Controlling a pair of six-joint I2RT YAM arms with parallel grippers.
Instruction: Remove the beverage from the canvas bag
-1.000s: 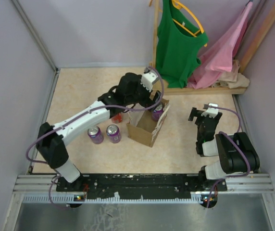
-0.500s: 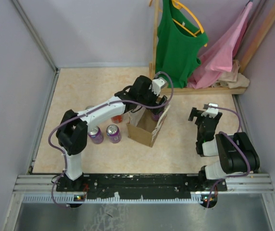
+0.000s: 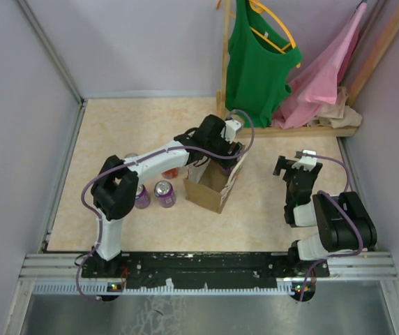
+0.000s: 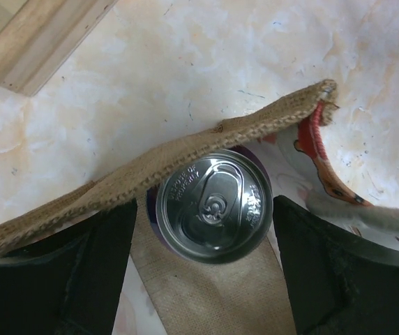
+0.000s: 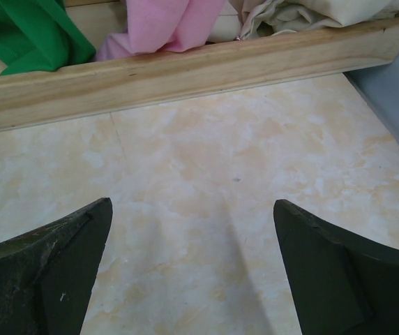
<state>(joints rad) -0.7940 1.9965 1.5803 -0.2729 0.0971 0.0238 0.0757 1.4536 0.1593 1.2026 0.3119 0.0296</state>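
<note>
The tan canvas bag (image 3: 212, 187) stands upright at the table's middle, its woven rim (image 4: 185, 157) showing in the left wrist view. A purple beverage can (image 4: 213, 206) with a silver top stands inside it against the far rim. My left gripper (image 3: 222, 153) is over the bag's far end, open, with its black fingers (image 4: 67, 272) on either side of the can (image 4: 205, 204), the right one almost touching it. My right gripper (image 3: 291, 167) is open and empty over bare table to the right of the bag (image 5: 192, 209).
Two purple cans (image 3: 163, 192) (image 3: 141, 198) stand on the table left of the bag, with a small red thing (image 3: 171, 172) behind them. A wooden rack base (image 5: 185, 70) with a green top (image 3: 255, 63) and pink cloth (image 3: 325, 70) stands at the back right.
My left arm has lowered, bringing its gripper down round the can at the bag's far end. The right arm has not moved.
</note>
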